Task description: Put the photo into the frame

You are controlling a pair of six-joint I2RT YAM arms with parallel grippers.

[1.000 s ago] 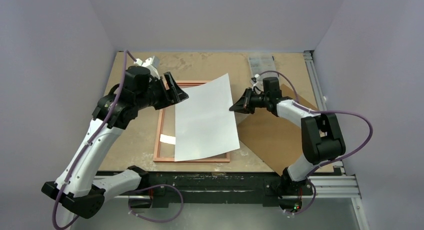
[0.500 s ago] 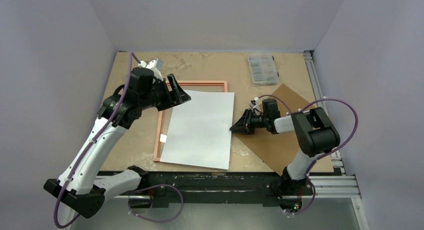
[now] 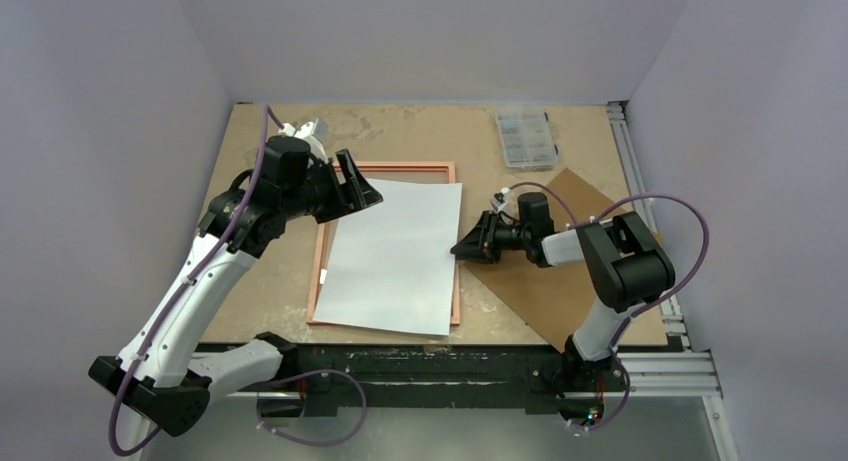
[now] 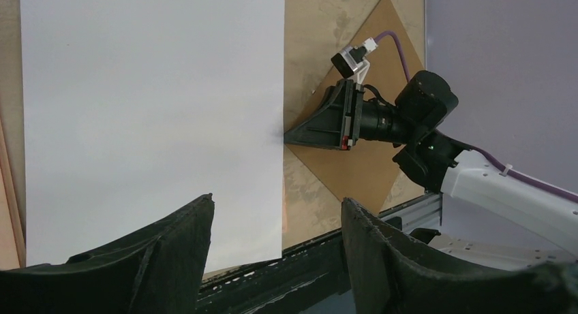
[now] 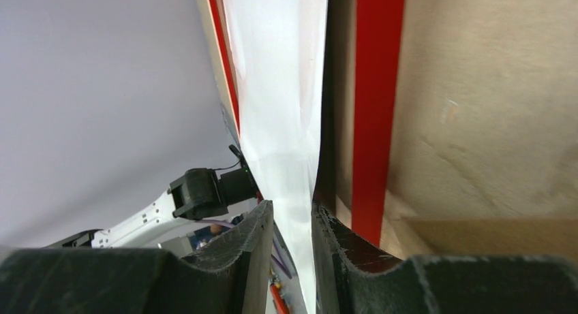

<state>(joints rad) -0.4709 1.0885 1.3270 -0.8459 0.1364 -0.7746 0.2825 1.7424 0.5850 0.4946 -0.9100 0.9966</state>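
The photo [image 3: 392, 256] lies white back up over the frame [image 3: 400, 166], tilted slightly, hiding most of the frame's opening. My right gripper [image 3: 455, 249] is low at the photo's right edge and slightly open. In the right wrist view the photo [image 5: 286, 89] runs between the fingers, with the frame's red rail [image 5: 375, 103] beside it. My left gripper [image 3: 360, 186] is open and empty, hovering over the photo's far left corner. The left wrist view shows the photo [image 4: 150, 116] and the right gripper [image 4: 290, 135] at its edge.
A brown backing board [image 3: 560, 281] lies on the table under the right arm. A clear plastic box [image 3: 526, 138] sits at the back right. A small white label [image 3: 326, 276] shows inside the frame's left rail. A metal rail runs along the near edge.
My right gripper has come down and toward the near side with the photo, then shifted it left. The photo went from raised and tilted to lying nearly flat on the frame.
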